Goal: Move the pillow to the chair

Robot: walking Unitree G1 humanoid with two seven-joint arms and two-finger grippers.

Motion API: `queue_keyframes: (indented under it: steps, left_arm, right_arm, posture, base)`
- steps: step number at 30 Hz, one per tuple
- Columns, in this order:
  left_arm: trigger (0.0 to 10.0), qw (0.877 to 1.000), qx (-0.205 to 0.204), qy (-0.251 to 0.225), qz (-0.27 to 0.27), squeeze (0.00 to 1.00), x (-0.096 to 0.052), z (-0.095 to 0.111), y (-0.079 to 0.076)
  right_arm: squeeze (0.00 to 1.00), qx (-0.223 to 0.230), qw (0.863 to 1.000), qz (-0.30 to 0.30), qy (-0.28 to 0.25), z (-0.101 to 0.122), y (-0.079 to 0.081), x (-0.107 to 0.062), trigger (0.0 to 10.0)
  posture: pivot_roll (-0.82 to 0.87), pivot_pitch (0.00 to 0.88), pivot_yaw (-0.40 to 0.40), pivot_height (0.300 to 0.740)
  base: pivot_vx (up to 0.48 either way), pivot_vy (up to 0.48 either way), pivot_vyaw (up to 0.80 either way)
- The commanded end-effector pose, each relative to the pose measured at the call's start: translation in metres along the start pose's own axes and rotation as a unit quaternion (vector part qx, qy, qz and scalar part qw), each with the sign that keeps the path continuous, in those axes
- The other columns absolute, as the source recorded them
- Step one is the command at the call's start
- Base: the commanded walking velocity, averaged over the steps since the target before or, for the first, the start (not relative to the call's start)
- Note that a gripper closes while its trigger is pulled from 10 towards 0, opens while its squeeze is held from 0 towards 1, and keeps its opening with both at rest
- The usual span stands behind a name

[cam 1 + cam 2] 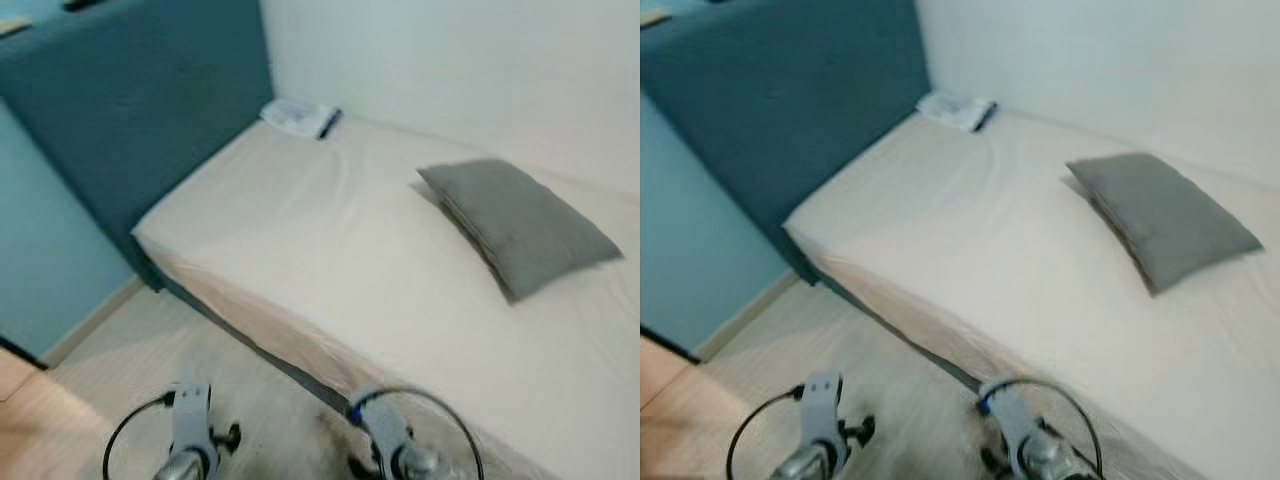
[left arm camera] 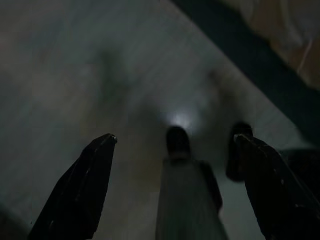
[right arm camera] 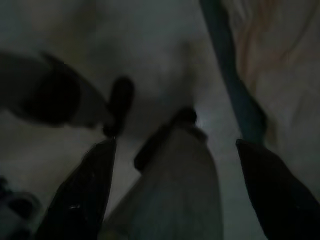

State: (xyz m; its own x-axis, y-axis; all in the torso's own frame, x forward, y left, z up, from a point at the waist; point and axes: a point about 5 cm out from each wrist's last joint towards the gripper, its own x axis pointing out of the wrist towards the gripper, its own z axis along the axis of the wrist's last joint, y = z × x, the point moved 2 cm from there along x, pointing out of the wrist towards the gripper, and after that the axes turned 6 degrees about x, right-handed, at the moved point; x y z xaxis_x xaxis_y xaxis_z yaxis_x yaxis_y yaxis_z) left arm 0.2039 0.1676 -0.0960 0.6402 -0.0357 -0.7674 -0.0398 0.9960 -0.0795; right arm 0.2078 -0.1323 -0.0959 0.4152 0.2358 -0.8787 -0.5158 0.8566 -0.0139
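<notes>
The bed (image 1: 330, 250) is taking up most of the scene, its pale sheet lying flat and its long near edge running diagonally above the wooden floor (image 1: 110, 370). A blue headboard (image 1: 140, 110) is standing at the robot's left end of the bed, and a white wall (image 1: 450, 60) is closing off the far side. Open floor is lying between the robot and the mattress edge, so approach room looks adequate on the near side alone.

The grey pillow (image 1: 520, 225) is lying flat on the sheet toward the right, well apart from the near edge and nearer the wall. It is likely light, soft and easily deformed, so a pinch on one corner or along the near seam should hold it; the cloth is unlikely to slip, though it will probably sag once lifted. A small white folded item (image 1: 297, 116) is resting in the far corner by the headboard, well clear of the pillow.

No chair is identifiable here.

The left claw (image 2: 172, 142) and the right claw (image 3: 175, 145) are hanging low over the floor, each with fingers spread wide and holding nothing.
</notes>
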Motion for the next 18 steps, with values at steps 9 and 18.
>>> queue_keyframes:
  steps: [9, 18]
  left_arm:
    - [10.0, 0.998, -0.017, 0.043, -0.036, 0.0, -0.003, -0.02, -0.009]
    - [10.0, 0.999, -0.019, 0.045, -0.019, 0.0, -0.002, -0.019, -0.008]
  right_arm:
    - [0.0, 0.033, 0.998, -0.009, 0.055, -0.033, -0.003, -0.003, 10.0]
    - [0.0, 0.031, 0.997, -0.013, 0.064, -0.039, -0.004, -0.004, 10.0]
  posture:
    - [-0.24, 0.0, 0.044, 0.74]
    - [-0.25, 0.0, 0.047, 0.74]
  base:
    - [0.0, -0.262, 0.0]
    - [0.0, -0.21, 0.0]
